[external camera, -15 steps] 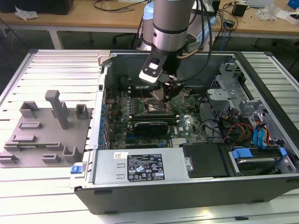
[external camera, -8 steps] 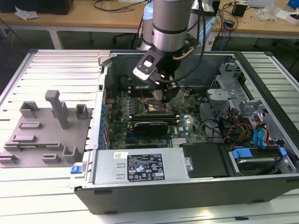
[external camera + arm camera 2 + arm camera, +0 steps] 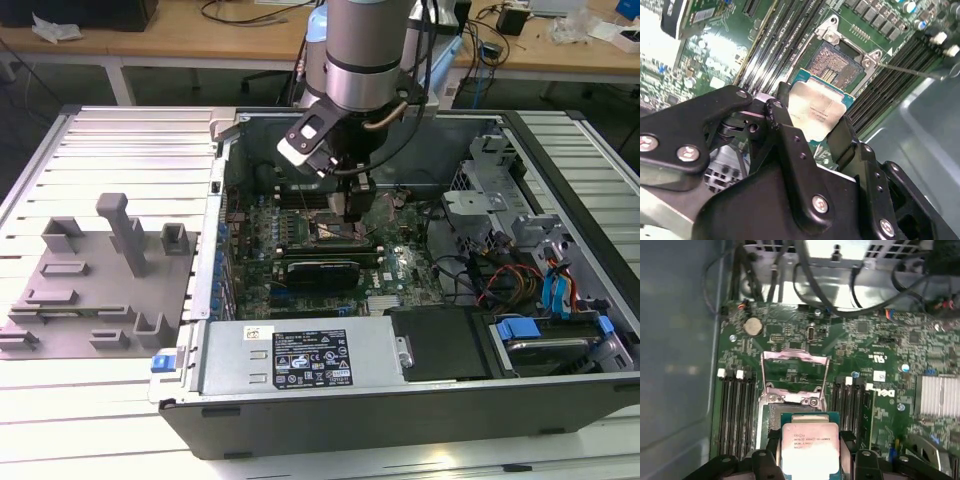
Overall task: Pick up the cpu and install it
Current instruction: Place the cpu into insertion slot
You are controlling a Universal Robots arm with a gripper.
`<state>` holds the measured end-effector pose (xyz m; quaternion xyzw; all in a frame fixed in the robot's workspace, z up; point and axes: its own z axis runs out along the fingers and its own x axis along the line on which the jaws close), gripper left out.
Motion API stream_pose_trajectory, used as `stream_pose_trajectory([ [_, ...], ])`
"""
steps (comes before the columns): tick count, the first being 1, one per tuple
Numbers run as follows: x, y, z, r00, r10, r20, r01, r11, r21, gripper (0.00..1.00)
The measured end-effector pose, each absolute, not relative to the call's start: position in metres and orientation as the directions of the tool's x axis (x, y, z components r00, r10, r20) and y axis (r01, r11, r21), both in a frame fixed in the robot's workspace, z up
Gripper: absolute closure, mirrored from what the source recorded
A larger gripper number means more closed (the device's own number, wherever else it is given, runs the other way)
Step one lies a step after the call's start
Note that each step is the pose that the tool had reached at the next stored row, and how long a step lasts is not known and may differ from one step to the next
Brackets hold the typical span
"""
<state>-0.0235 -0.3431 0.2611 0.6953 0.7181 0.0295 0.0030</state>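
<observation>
— Where's the cpu (image 3: 810, 452)?
— Pinched by its edges in the gripper (image 3: 812, 120), whose jaws are closed to its width. In both wrist views it sits over the motherboard, by the open socket (image 3: 835, 62).
— Farther out?
— The exterior view shows the open computer case (image 3: 300, 410) on a slatted table (image 3: 100, 130), grey fixture blocks (image 3: 100, 290) beside it and wooden benches (image 3: 200, 40) behind.

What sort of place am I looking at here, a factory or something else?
Probably a robotics lab or workshop rather than a factory: an opened computer case lies on a slatted metal bench, cluttered wooden desks stand behind, and the arm's gripper holds the cpu over the motherboard.
</observation>
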Motion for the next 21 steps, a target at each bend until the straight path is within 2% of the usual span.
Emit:
stream_pose_trajectory([
  [8, -0.023, -0.343, 0.261, 0.01, 0.999, 0.037, 0.999, -0.012, 0.047, 0.45],
  [12, -0.023, -0.343, 0.26, 0.097, 0.995, 0.037, 0.994, -0.099, 0.047, 0.45],
  [18, -0.024, -0.343, 0.254, -0.019, 0.999, 0.037, 0.999, 0.017, 0.047, 0.45],
  [19, -0.03, -0.337, 0.241, -0.058, 0.998, 0.037, 0.997, 0.056, 0.047, 0.45],
  [21, -0.031, -0.326, 0.223, -0.056, 0.998, 0.015, 0.997, 0.055, 0.045, 0.45],
])
